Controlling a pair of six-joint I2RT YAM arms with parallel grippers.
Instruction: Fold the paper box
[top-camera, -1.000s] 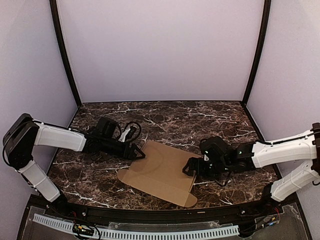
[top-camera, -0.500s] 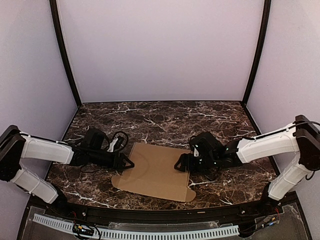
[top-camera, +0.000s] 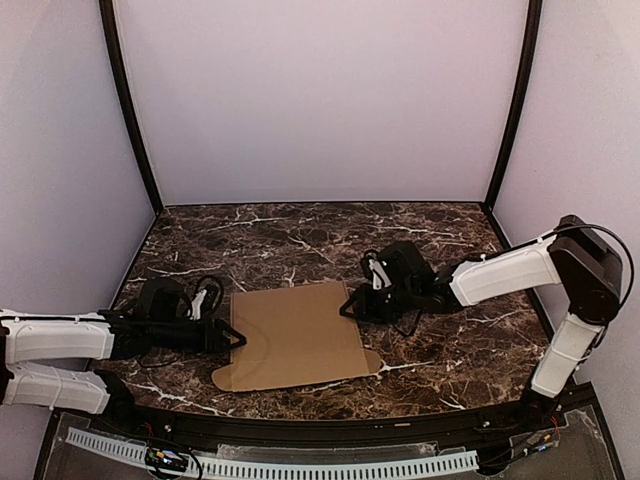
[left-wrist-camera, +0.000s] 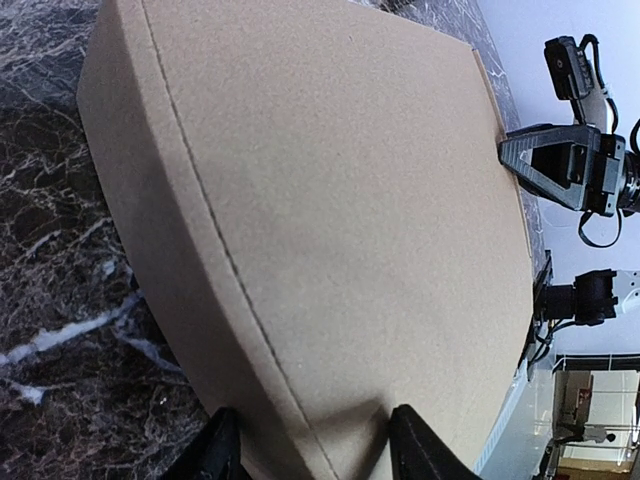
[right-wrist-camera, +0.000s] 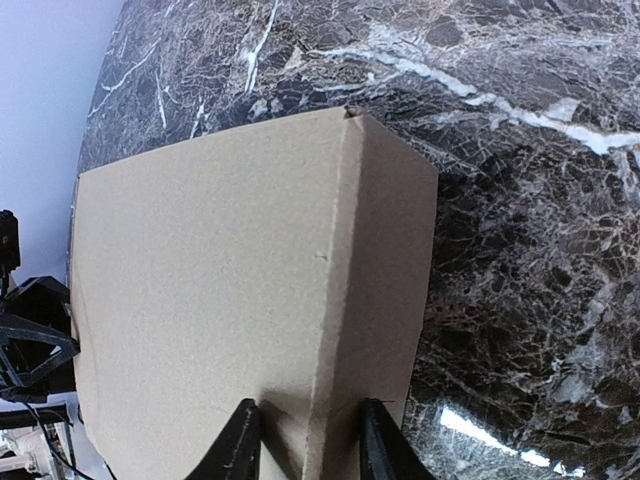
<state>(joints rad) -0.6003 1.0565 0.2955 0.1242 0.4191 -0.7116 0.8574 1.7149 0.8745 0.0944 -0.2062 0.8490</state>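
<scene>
The paper box (top-camera: 295, 335) is a flat brown cardboard sheet lying on the marble table, with rounded tabs at its near corners. My left gripper (top-camera: 238, 337) holds its left edge. In the left wrist view the paper box (left-wrist-camera: 330, 200) fills the frame, bowed up off the table, and the left gripper (left-wrist-camera: 318, 450) pinches a creased strip. My right gripper (top-camera: 347, 306) is at the box's far right corner. The right wrist view shows the right gripper (right-wrist-camera: 307, 445) closed around a raised fold line on the paper box (right-wrist-camera: 220, 300), whose side flap slopes down to the table.
The dark marble table (top-camera: 450, 350) is enclosed by pale walls and two black posts (top-camera: 130, 110). My left arm lies low along the near left edge. A black front rail (top-camera: 320, 425) borders the table. Cables loop by the left wrist (top-camera: 205, 292).
The box has slid left and turned squarer to the table's edge. Both grippers moved with it, the left one toward the near left, the right one toward the far centre. The right jaws narrowed onto the fold.
</scene>
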